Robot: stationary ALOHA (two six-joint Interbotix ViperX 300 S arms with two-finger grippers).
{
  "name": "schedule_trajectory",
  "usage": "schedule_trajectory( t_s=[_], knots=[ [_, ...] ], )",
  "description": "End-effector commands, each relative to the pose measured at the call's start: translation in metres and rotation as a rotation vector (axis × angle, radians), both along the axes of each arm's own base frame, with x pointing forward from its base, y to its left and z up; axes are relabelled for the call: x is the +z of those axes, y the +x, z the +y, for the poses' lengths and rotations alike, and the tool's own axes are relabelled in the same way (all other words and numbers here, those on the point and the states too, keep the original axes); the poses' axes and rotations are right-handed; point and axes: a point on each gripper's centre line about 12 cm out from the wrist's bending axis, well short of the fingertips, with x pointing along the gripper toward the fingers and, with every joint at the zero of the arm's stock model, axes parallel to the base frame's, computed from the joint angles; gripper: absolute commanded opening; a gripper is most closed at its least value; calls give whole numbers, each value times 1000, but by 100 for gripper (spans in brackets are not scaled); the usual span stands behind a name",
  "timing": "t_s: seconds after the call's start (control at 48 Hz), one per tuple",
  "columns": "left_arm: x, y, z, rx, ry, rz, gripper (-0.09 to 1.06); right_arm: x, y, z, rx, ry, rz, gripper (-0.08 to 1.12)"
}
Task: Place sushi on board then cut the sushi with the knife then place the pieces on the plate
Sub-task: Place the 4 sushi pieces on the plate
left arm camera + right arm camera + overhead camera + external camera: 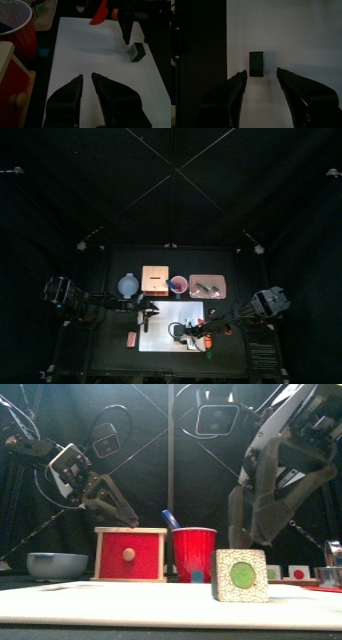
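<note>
White smooth board carries one sushi block upright near its front edge: dark green shell, pale speckled face, green oval core. Placing looks done; cutting and plating are left (red knife lies at the board's right edge). Right gripper jaws apart, block just ahead; left gripper jaws nearly together, empty. Flat pink tray is by the bench's back edge.

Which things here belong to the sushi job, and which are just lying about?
For the job: sushi piece, white cutting board, red knife, pink tray.
Lying about: wooden box, blue-grey bowl, red cup.
</note>
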Motion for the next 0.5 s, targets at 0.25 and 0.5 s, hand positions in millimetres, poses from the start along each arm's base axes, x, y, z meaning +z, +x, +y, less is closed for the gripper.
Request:
schedule_trajectory(
  t_s=[0.25, 0.5],
  knots=[
    [9, 3, 1, 4, 0, -29, 65, -1, 20, 9, 11, -14, -2, 78],
    [8, 2, 1, 4, 0, -28, 65, 1, 21, 3, 1, -19, -5, 56]
  ],
)
